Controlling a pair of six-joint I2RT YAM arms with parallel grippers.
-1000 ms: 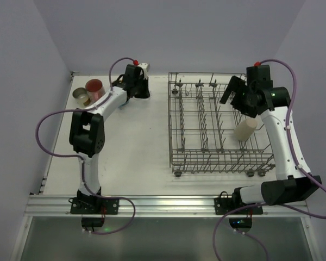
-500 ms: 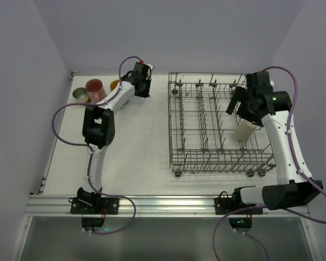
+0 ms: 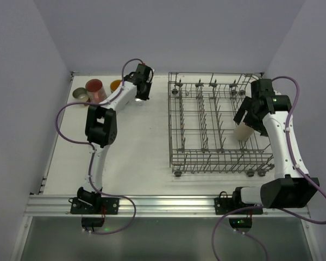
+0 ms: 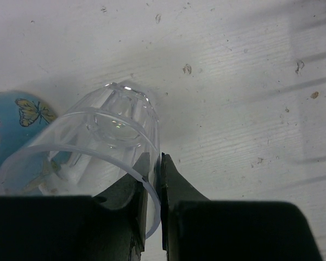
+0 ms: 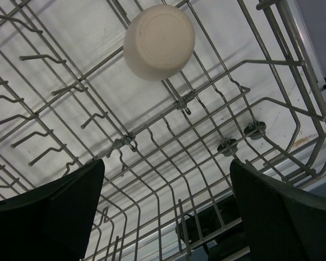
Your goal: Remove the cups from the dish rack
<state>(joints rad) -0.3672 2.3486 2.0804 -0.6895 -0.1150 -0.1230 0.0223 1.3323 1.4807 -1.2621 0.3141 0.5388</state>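
Clenched at the left gripper [image 4: 160,163] on the wall of the clear glass tumbler [image 4: 111,136], one finger inside the rim and the other outside. Held tilted, base toward the tabletop [image 4: 244,81] and mouth toward the wrist camera; cannot tell whether touching the surface. Just beside it, at the left edge of the wrist view, a blue butterfly mug [image 4: 8,122]. Seen from above, close to the far edge of the tabletop, between the far-left corner and the dish rack [image 3: 206,159]. In that corner, upright and side by side, a pink mug [image 3: 95,88] and a tan cup [image 3: 80,97].

Spread wide and grasping nothing at the right gripper [image 5: 165,217], poised over the right end of the dish rack. Ahead of the fingers and apart from them, among the wires inside the rack, the plain beige cup [image 5: 159,42], tilted with its base uppermost, near the rack's right wall.
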